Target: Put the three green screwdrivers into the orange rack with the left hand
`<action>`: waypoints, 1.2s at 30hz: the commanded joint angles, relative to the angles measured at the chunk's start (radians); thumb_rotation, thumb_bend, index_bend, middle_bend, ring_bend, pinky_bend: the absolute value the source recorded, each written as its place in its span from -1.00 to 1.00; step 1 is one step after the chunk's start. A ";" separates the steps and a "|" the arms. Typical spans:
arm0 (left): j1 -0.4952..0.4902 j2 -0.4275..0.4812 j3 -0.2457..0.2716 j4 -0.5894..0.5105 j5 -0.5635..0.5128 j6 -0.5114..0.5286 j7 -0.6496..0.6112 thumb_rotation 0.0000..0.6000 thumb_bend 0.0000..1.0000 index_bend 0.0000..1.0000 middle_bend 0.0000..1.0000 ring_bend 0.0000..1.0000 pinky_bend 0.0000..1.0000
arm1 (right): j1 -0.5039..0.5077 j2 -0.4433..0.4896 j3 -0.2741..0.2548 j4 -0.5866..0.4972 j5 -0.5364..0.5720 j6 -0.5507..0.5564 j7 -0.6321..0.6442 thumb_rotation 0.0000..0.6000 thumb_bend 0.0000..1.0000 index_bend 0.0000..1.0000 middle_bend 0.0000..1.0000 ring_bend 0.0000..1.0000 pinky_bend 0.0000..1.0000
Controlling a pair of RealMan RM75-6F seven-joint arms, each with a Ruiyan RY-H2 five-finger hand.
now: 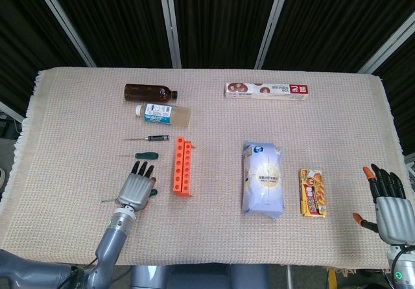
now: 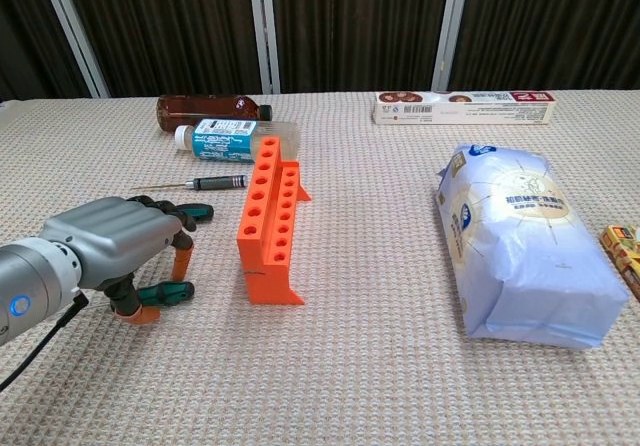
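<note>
The orange rack (image 1: 183, 166) (image 2: 268, 218) stands left of centre with its holes facing up. One green-handled screwdriver (image 2: 166, 292) (image 1: 152, 192) lies on the cloth under my left hand (image 1: 136, 188) (image 2: 108, 246). The hand's fingers arch down on either side of the handle, and I see no grip on it. A second green screwdriver (image 1: 146, 155) (image 2: 199, 212) lies just beyond the hand. The third, darker one (image 1: 155, 137) (image 2: 221, 181) lies further back. My right hand (image 1: 389, 201) is held open above the front right edge, with nothing in it.
Behind the screwdrivers lie a brown bottle (image 1: 150, 93) and a clear bottle with a blue label (image 1: 163, 113). A white-blue bag (image 1: 262, 179) and a snack packet (image 1: 312, 192) lie right of the rack. A long box (image 1: 266, 90) sits at the back.
</note>
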 commanded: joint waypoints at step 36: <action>0.053 0.171 0.037 -0.123 0.243 0.022 -0.328 1.00 -0.15 0.33 -0.60 -0.93 -1.00 | -0.001 0.000 -0.004 0.002 -0.003 -0.009 0.005 1.00 -1.00 -1.00 -1.00 -1.00 -1.00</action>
